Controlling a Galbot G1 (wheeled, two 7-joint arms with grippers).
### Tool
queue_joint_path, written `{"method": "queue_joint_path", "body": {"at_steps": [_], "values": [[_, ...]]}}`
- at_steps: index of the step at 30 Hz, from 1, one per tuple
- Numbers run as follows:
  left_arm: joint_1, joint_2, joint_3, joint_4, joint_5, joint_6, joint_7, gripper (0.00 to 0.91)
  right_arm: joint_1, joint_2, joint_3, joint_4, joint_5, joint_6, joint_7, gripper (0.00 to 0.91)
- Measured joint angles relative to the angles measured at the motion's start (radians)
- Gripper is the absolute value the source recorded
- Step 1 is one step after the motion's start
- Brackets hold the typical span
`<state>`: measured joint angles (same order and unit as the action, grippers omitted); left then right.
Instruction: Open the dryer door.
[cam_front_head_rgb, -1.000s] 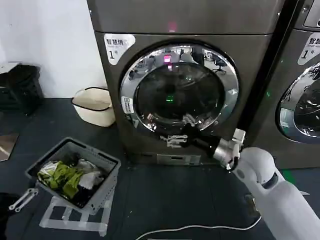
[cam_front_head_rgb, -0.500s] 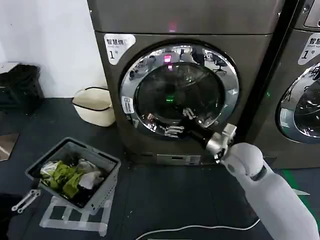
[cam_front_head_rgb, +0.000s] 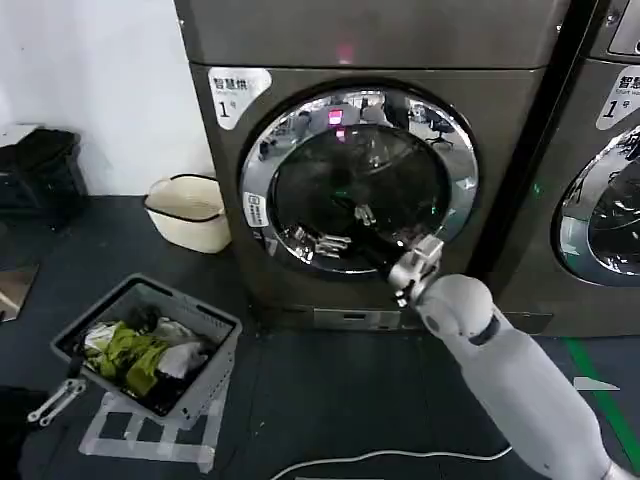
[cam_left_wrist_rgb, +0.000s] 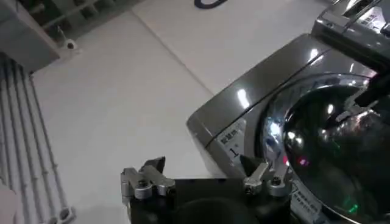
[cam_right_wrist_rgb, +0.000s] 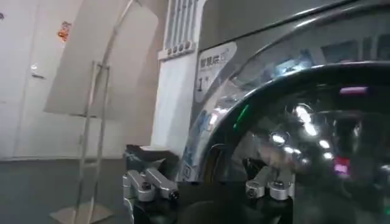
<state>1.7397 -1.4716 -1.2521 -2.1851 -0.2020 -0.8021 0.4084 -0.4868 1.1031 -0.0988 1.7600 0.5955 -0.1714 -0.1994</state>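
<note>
head view: the dryer (cam_front_head_rgb: 520, 110) fills the middle, dark grey-bronze metal, and the dryer door (cam_front_head_rgb: 300, 130) is seated flush in its front, not yet swung out. the right claw (cam_front_head_rgb: 345, 228) is up against the lower part of the dark glass dome, fingers spread, one reaching toward the chrome ring on the label side; can't tell if it's actually touching. my read: door is rigid and fairly heavy, hinged, probably latched, so expect a firm pull before it gives. polished chrome and domed glass look slippery, so pinching the face is a bad bet; better to hook the ring's outer lip or a recess at the edge. handle itself isn't clear from here. writing: white label (cam_front_head_rgb: 237, 92) top corner with "1" and chinese characters, too small to read further; a small sticker (cam_front_head_rgb: 256, 209) sits on the chrome ring, unreadable. pink reflection shows above the door. left wrist view: left claw (cam_left_wrist_rgb: 204, 178) hangs well apart from the machine, fingers spread, holding nothing, idle; the "1" label shows beside the door. right wrist view: the right claw's fingers (cam_right_wrist_rgb: 146, 184) are spread with nothing between them, the glass dome and chrome ring just beyond; same "1" label with chinese characters above.
</note>
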Motion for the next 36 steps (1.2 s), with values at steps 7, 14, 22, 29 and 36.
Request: {"method": "queue_joint_path", "body": {"at_steps": [7,14,22,29,36], "values": [[0.000,-0.002,0.001,-0.002,0.003,0.000,0.000,0.907,0.017,0.023,-0.034,-0.029,-0.016,0.001,0.019,0.907],[0.000,-0.008,0.006,-0.003,0.011,-0.001,-0.001,0.907,0.034,0.051,-0.056,-0.060,-0.048,0.005,0.060,0.907],[0.000,-0.010,0.006,-0.005,0.013,-0.003,-0.001,0.907,0.049,0.078,-0.067,-0.093,-0.051,-0.007,0.079,0.907],[0.002,-0.012,0.011,-0.006,0.019,-0.006,-0.001,0.907,0.052,0.099,-0.080,-0.118,-0.055,-0.010,0.082,0.907],[0.003,-0.013,0.014,-0.006,0.023,-0.008,-0.002,0.907,0.066,0.122,-0.092,-0.146,-0.057,-0.011,0.082,0.907]]}}
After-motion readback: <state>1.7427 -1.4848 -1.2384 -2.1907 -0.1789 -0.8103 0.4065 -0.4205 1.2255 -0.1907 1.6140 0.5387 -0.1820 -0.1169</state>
